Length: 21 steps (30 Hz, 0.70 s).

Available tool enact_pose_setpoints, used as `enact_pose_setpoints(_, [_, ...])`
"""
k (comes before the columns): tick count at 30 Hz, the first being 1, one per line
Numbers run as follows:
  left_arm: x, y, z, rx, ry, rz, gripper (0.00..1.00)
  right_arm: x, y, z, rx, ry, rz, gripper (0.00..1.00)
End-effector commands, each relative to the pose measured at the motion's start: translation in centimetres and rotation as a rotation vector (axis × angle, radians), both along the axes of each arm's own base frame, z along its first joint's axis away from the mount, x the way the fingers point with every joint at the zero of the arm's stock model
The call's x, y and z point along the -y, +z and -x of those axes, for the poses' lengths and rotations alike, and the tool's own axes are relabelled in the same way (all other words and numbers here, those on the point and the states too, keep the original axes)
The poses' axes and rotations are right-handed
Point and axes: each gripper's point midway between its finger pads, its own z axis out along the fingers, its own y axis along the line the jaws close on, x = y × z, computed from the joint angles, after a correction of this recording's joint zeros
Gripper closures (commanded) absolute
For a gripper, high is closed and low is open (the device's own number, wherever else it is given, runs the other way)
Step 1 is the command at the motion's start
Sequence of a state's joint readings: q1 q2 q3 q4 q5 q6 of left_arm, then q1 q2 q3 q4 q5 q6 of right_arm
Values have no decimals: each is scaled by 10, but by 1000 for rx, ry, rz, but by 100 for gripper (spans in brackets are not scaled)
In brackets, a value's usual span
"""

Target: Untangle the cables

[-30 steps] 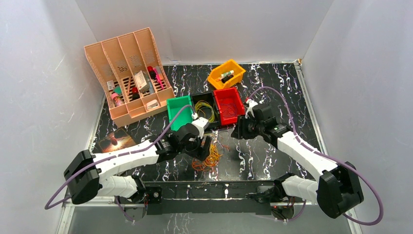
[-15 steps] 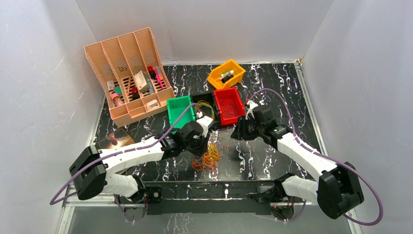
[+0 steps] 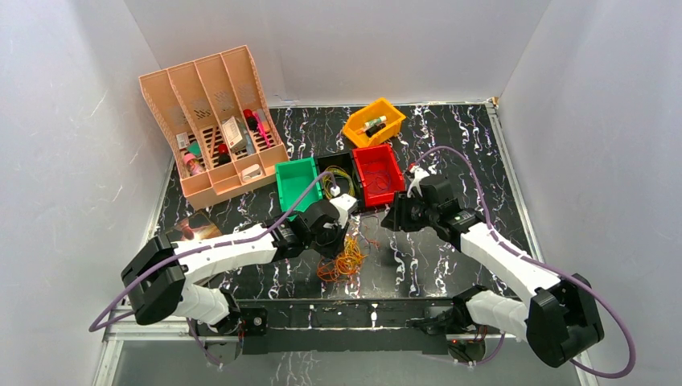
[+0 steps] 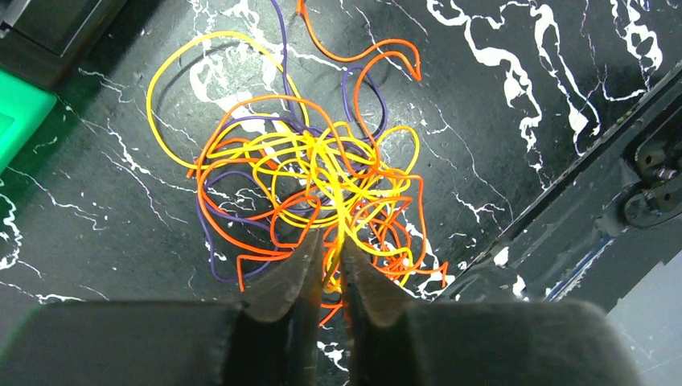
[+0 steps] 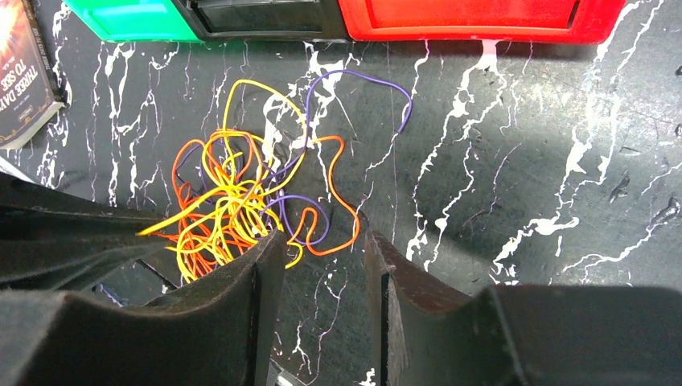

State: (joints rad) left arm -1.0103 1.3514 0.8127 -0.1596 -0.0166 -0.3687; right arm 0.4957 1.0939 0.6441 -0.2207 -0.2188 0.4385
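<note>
The cables lie as a tangle [image 3: 347, 261] of orange, yellow and purple loops on the black marble table, in front of the bins. My left gripper [image 3: 341, 235] is low over the tangle. In the left wrist view the cables [image 4: 322, 173] spread out ahead of the left gripper [image 4: 331, 243], which is shut on a few yellow strands pinched between its tips. My right gripper [image 3: 396, 219] hovers to the right of the tangle. In the right wrist view this gripper [image 5: 322, 240] is open with only bare table between its fingers, and the cables [image 5: 233, 201] lie to its left.
Green [image 3: 296, 182], black [image 3: 338, 165] and red [image 3: 378, 173] bins stand in a row behind the tangle, with yellow loops in the black one. A yellow bin [image 3: 374, 122] sits farther back. A peach organizer [image 3: 213, 121] stands at the back left, and a book [image 3: 191, 233] lies at the left.
My left gripper has closed from wide open onto yellow strands of the tangle, and its arm has shifted slightly right. The right arm has stayed still.
</note>
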Motion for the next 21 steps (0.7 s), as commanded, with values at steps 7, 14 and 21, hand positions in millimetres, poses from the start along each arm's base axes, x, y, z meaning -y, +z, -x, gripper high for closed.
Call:
enact_pose_setpoints(7, [5, 47, -18, 117, 29, 44, 100, 4, 33, -12, 169, -85, -90, 49])
enact_pose_setpoints(14, [5, 92, -30, 198, 46, 77, 100, 11, 61, -23, 371, -164, -205, 39])
enact_pose_setpoints(21, [8, 126, -31, 239, 11, 104, 100, -13, 90, 3, 508, 99, -274, 30])
